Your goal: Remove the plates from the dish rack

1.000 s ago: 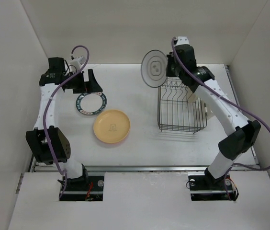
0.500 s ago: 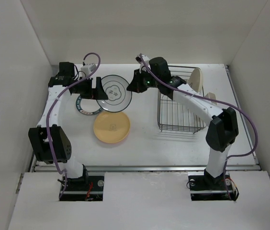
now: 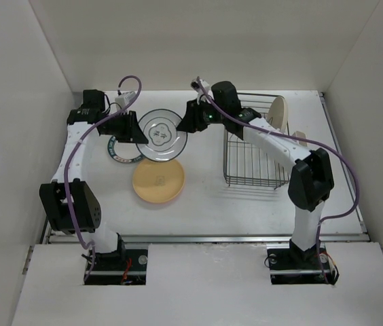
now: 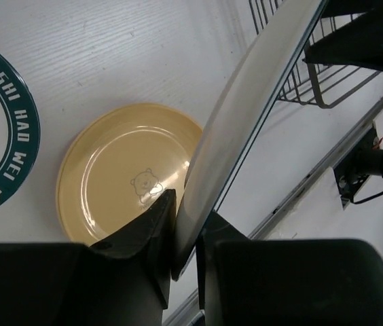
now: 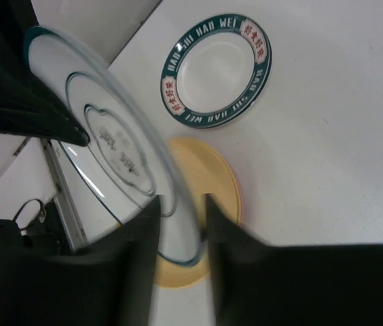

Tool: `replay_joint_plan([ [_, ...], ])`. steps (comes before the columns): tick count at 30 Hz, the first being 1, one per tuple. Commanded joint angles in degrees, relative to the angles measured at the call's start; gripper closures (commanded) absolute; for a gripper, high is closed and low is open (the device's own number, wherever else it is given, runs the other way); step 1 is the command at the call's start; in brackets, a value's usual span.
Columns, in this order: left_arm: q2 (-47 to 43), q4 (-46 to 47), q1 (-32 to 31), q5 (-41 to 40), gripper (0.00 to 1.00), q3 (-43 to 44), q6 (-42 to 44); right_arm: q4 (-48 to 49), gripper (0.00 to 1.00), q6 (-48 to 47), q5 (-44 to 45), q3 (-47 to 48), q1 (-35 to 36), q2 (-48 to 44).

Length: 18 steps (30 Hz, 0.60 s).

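A white plate with a dark rim ring (image 3: 163, 134) hangs tilted above the table between both arms. My left gripper (image 3: 137, 129) is shut on its left rim, and the left wrist view shows the plate's edge (image 4: 246, 115) pinched at my left gripper (image 4: 188, 231). My right gripper (image 3: 183, 124) is at the opposite rim. In the right wrist view, the right gripper (image 5: 181, 204) stands open with the plate (image 5: 110, 136) loose in the gap. The black wire dish rack (image 3: 256, 163) holds a cream plate (image 3: 279, 114) upright at its far right.
A yellow-orange plate (image 3: 158, 180) lies flat just below the held plate. A white plate with a teal lettered rim (image 3: 120, 153) lies to its left, partly under the left arm. White walls enclose the table on three sides.
The right arm swung the white plate from above the rack leftward to the left gripper. The left gripper closed on its rim and the right jaws have come apart.
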Motion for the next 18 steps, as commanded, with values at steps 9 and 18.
replay_joint_plan([
  [9,1.1,13.6,10.2,-7.6,1.0,-1.1,-20.4,-13.0,0.22,4.6,33.3,7.8,0.4,-7.2],
  [18,13.6,10.8,14.8,-21.0,1.0,2.9,-19.8,-17.3,0.19,4.1,51.4,1.8,-3.4,-17.8],
])
